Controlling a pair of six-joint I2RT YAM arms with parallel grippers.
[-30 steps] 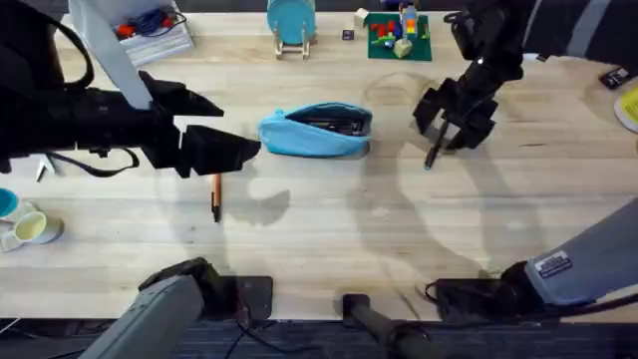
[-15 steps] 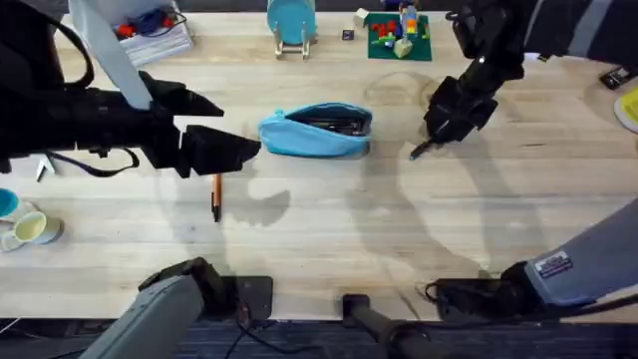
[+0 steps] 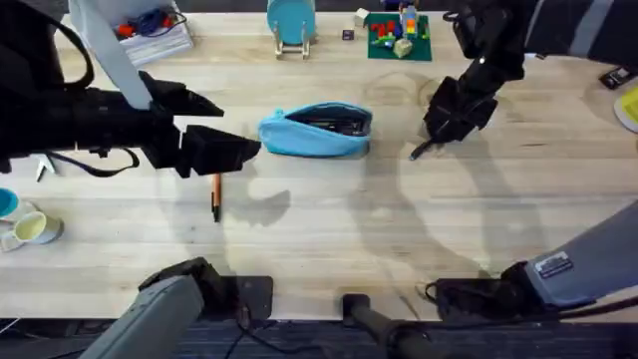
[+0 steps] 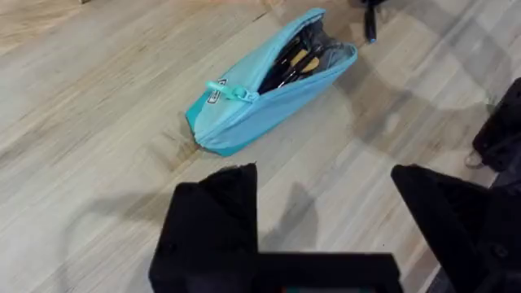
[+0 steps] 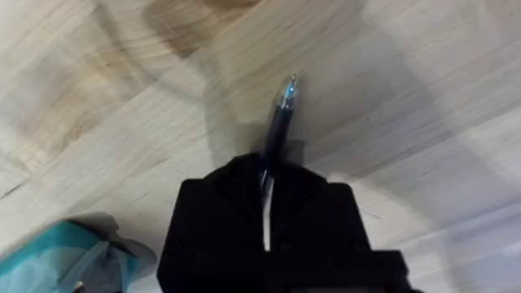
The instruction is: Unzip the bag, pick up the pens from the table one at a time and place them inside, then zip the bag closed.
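Note:
The light blue bag (image 3: 317, 131) lies unzipped mid-table, with dark and orange items showing in its mouth (image 4: 295, 59). My right gripper (image 3: 451, 118) hovers to the bag's right, shut on the dark pen (image 3: 422, 150), which slants down and left out of the fingers; in the right wrist view the pen (image 5: 279, 118) sticks out past the gripper (image 5: 265, 189). The orange pen (image 3: 215, 196) lies on the table (image 3: 329, 229), left of the bag. My left gripper (image 3: 237, 128) hangs open above it, left of the bag (image 4: 260, 89), nothing between its fingers (image 4: 210, 220).
At the back stand a round blue disc on a wooden stand (image 3: 290, 25) and a green plate with toy bricks (image 3: 399, 35). A tray of items (image 3: 150, 38) is at the back left, mugs (image 3: 25, 227) at the left edge.
My right gripper has turned with the dark pen, whose tip swung left toward the bag. The left arm and orange pen have not moved.

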